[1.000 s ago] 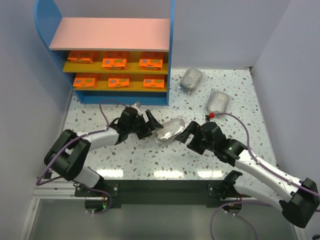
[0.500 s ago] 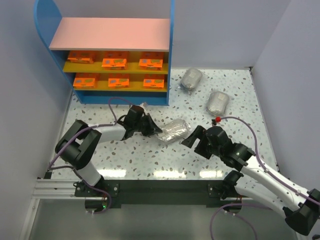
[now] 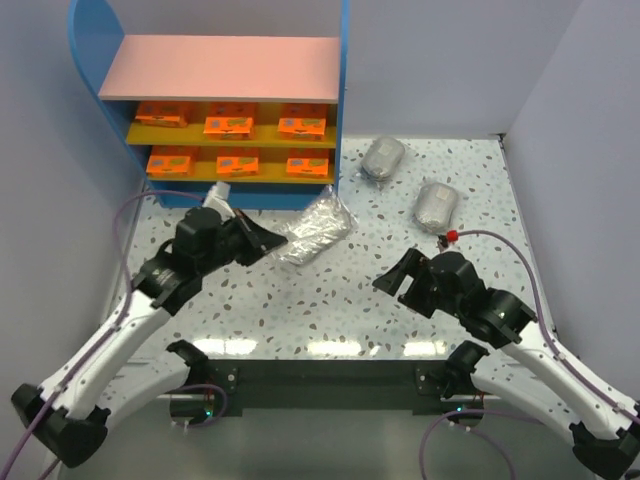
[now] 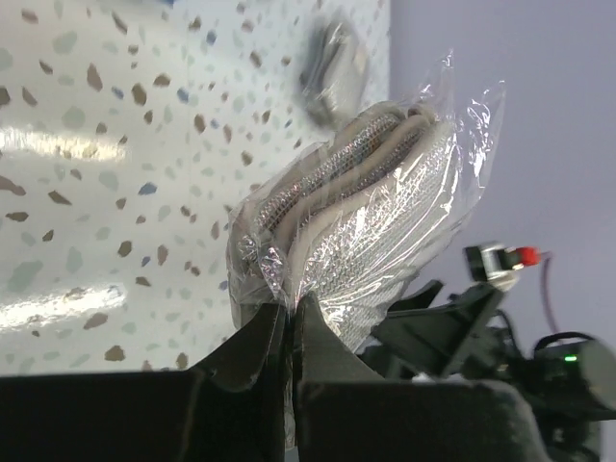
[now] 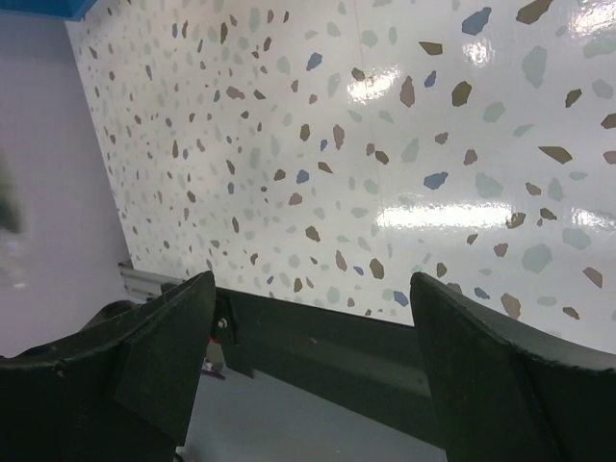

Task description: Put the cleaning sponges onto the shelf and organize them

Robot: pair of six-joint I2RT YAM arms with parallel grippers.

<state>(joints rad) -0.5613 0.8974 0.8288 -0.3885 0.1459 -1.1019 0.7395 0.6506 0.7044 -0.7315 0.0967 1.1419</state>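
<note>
Clear crinkly plastic is wrapping the grey bundle point(image 3: 315, 228), which is hanging just in front of the near right corner of the shelf point(image 3: 220, 68), toward the far-left corner of the table point(image 3: 350, 310). It appears to be raised off the surface. The left gripper point(image 3: 272, 240) is pinching the bag's loose end, with both jaws pressed together on the film and not on the sponge body.

The load is probably light, soft and compressible. The film is likely slippery and could stretch or tear, so a hold across the padded middle would be safer than the seam.

The 2 other bundles point(image 3: 383, 158) are lying near the table's far edge, right of the shelf. The 6 orange packs point(image 3: 228, 124) are filling both yellow shelves, 3 per shelf, so the pink top board is the likely destination.

The right gripper point(image 3: 400, 282) is hovering over the near-right area, jaws spread wide and holding nothing.
</note>
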